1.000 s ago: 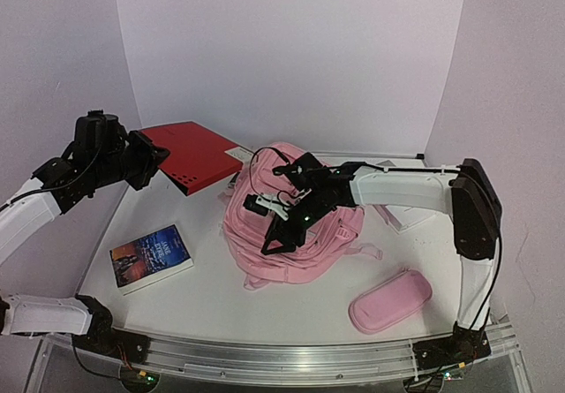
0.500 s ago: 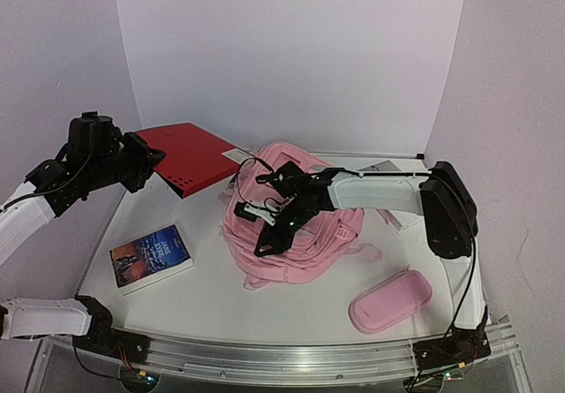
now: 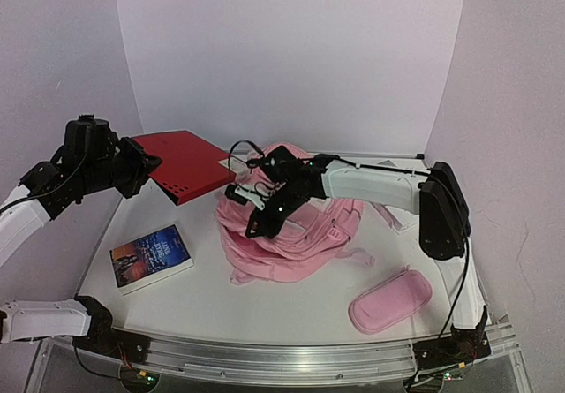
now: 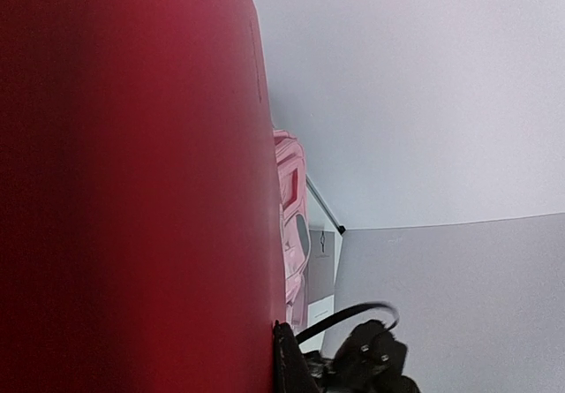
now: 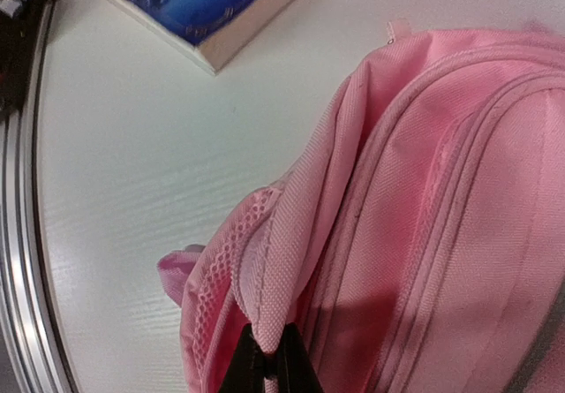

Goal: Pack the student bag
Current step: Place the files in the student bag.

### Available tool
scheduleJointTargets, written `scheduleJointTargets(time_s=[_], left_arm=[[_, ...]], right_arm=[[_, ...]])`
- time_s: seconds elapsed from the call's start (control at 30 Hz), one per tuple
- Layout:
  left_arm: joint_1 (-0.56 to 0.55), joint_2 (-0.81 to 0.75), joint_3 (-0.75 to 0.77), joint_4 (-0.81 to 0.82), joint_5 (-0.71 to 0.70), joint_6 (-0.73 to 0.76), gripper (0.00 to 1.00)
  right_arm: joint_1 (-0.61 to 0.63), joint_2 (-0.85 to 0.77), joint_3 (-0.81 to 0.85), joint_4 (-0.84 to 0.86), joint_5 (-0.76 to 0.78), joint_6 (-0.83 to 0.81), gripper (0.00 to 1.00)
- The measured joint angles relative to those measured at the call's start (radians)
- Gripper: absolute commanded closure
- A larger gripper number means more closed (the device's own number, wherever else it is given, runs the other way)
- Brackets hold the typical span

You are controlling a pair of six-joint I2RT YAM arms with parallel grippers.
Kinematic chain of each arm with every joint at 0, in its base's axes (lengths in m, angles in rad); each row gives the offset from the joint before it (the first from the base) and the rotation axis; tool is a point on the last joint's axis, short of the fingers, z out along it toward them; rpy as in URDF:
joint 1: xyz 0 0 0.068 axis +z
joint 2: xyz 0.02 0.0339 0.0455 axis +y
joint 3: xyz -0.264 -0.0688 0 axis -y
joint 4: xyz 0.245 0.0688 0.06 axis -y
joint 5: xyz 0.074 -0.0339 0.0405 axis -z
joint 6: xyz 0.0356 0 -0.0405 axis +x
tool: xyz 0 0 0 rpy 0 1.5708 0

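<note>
right tool [image 5: 267, 351]: pinches student bag [image 5: 424, 190] fold | left tool [image 3: 146, 162]: grips red folder [image 3: 192, 165]

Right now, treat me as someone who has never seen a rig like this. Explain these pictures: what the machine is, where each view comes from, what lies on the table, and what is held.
The machine is two robot arms bolted at the near edge of a white table: the left arm and the right arm, each ending in a two-finger tool. The wide picture comes from a fixed camera above and behind them. The other two come from cameras on the wrists. On the table lie a pink student bag, a paperback and a pink pencil case. The left tool is shut on a flat red folder, which fills most of its wrist view. The right tool is pinched shut on a fold of the bag's fabric, seen close up in its wrist view.
</note>
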Motion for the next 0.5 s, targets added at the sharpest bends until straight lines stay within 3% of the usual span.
scheduleJointTargets(time_s=[0.2, 0.5], left_arm=[[0.0, -0.009, 0.002, -0.002, 0.03, 0.029, 1.0], [0.0, -0.13, 0.002, 0.039, 0.104, 0.066, 1.0]], right_arm=[[-0.114, 0.004, 0.211, 0.008, -0.107, 0.192, 1.0], [-0.288, 0.004, 0.236, 0.093, -0.257, 0.469, 1.0]])
